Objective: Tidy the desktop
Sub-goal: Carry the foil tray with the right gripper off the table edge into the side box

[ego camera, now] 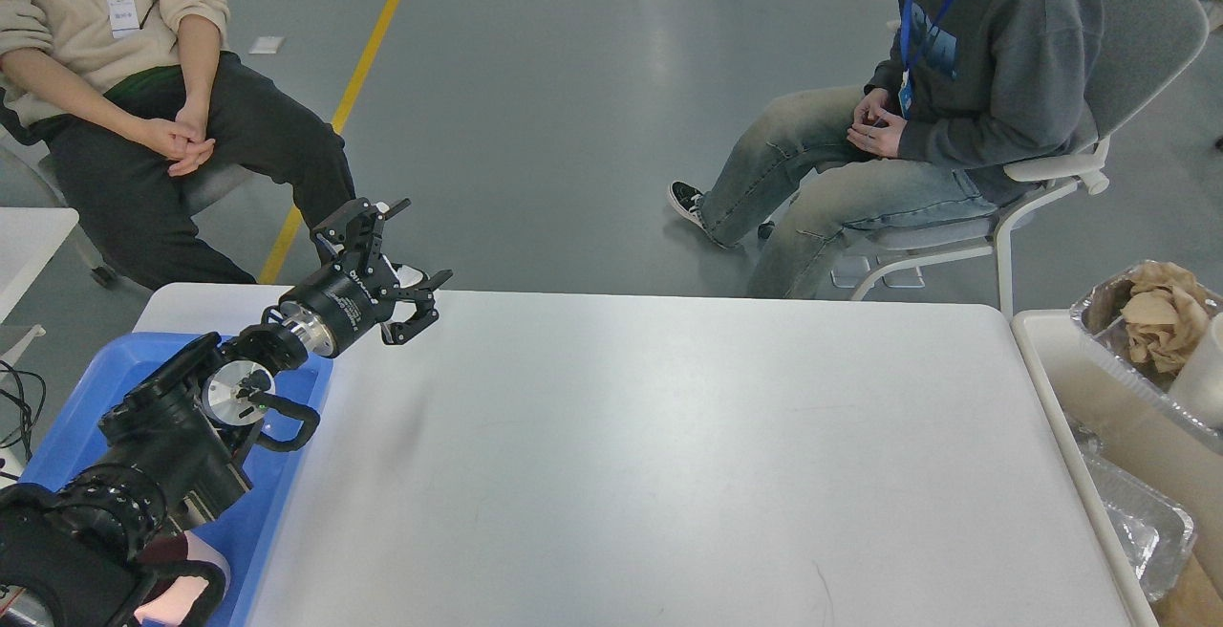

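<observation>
The desktop (669, 455) is a large white-grey tabletop with rounded corners, and its surface is bare. My left gripper (417, 245) is open and empty, held well above the far left part of the desktop. A foil tray (1099, 307) with crumpled brown paper (1161, 316) and a white paper cup (1206, 374) in it is past the desktop's right edge, cut off by the frame edge. My right arm and gripper are out of view.
A blue plastic tray (277, 474) lies at the desktop's left edge under my left arm. A beige bin (1061, 378) with more foil trays (1142, 512) stands right of the desktop. Two people sit beyond the far edge. A small white table (29, 235) is at far left.
</observation>
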### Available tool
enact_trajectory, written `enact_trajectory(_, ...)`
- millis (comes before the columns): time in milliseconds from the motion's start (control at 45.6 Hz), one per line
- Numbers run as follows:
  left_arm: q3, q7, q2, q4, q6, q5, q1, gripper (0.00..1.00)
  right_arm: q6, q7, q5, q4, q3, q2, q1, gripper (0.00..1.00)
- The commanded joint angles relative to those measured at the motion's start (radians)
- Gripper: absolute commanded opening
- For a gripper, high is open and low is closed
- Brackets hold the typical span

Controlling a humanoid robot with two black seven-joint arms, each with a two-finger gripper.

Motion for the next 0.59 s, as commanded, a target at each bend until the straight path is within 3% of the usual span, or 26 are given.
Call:
enact_trajectory(0,-0.001,0.000,-0.002,-0.005,-0.005,0.000,0.000,0.97,-0.054,0.000,0.067,-0.095,0.000,0.051,-0.040,0.00)
enact_trajectory(219,-0.002,-0.011,-0.007,-0.007,-0.005,-0.005,0.000,0.97,-0.151,0.000,0.229,-0.273,0.000,0.186,-0.097,0.00)
enact_trajectory(570,-0.001,-0.014,-0.013,-0.010,-0.006,-0.014,0.005,0.97,-0.326,-0.002,0.312,-0.295,-0.002,0.282,-0.121,0.00)
